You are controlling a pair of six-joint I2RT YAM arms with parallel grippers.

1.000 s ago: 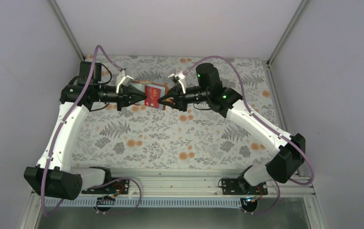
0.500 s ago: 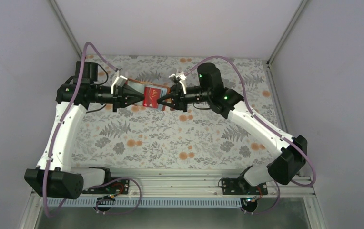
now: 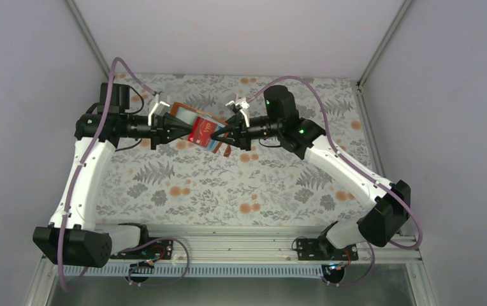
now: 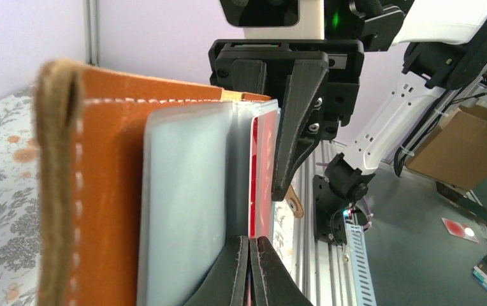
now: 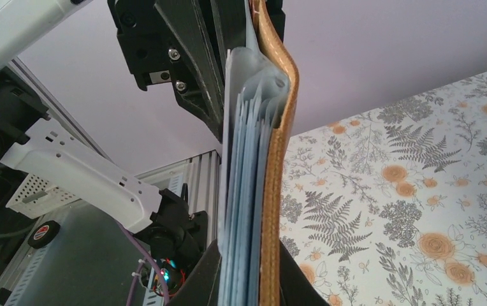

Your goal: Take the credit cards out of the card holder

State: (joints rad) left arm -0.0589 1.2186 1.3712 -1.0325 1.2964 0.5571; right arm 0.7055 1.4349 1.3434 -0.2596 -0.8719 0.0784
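Evidently mid-extraction, the left claw (image 3: 188, 131) pinches the red card (image 3: 203, 130) while the right claw (image 3: 219, 134) clamps the card holder (image 4: 110, 191), and the left claw opens next.

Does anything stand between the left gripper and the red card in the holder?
Nothing visible does. The left gripper is shut on the edge of the red card, beside the pale pockets; the right gripper clamps the card holder.
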